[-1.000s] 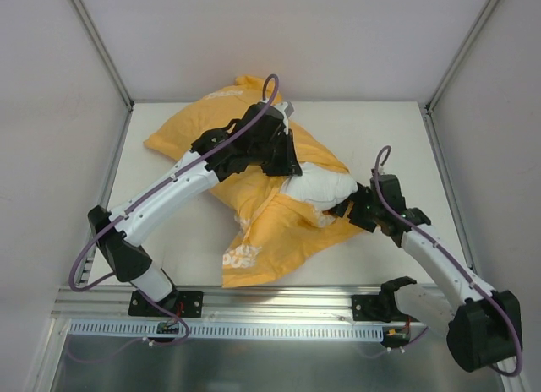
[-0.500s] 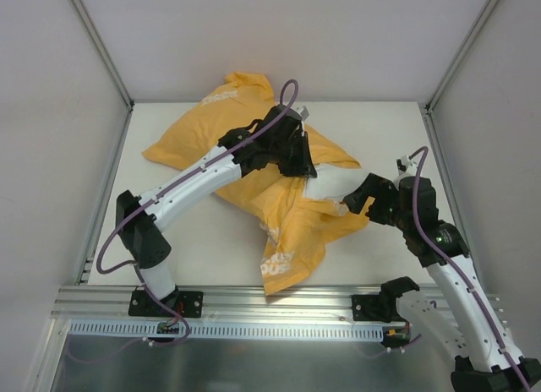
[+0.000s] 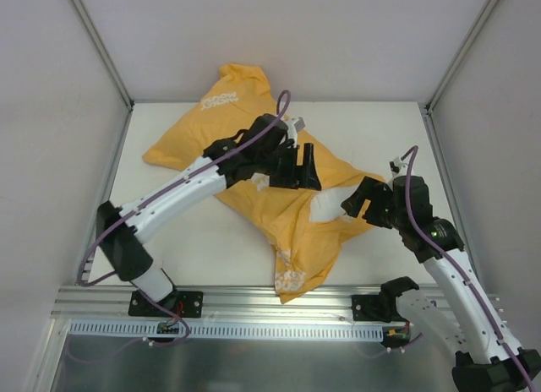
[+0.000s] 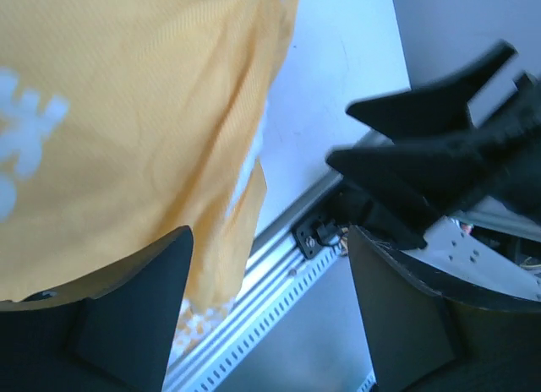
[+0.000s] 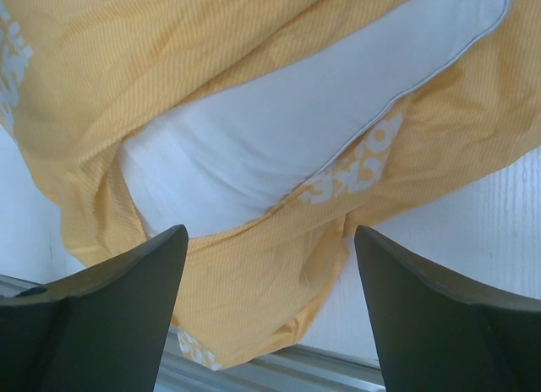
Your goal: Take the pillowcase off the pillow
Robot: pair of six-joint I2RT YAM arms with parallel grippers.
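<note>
The orange pillowcase [image 3: 254, 202] lies crumpled across the table, one end against the back wall and a flap near the front rail. Only a small white patch of the pillow [image 3: 326, 208] shows at its opening. In the right wrist view the pillow [image 5: 279, 130] bulges out of the pillowcase [image 5: 254, 299]. My left gripper [image 3: 304, 166] hovers over the middle of the cover, open. In its own view the left gripper [image 4: 269, 240] holds nothing, with pillowcase [image 4: 127, 113] to its left. My right gripper [image 3: 359, 204] is open beside the opening, and the right gripper [image 5: 270, 236] holds nothing above the fabric.
An aluminium rail [image 3: 254, 303] runs along the near table edge, under the arm bases. Enclosure walls and metal posts [image 3: 97, 46] close in the left, back and right sides. The right arm's black fingers [image 4: 423, 155] appear close by in the left wrist view.
My left gripper has opened and let go of the pillowcase. The fabric has dropped back over the pillow, so less white shows. The cover's lower flap has slid right along the front edge.
</note>
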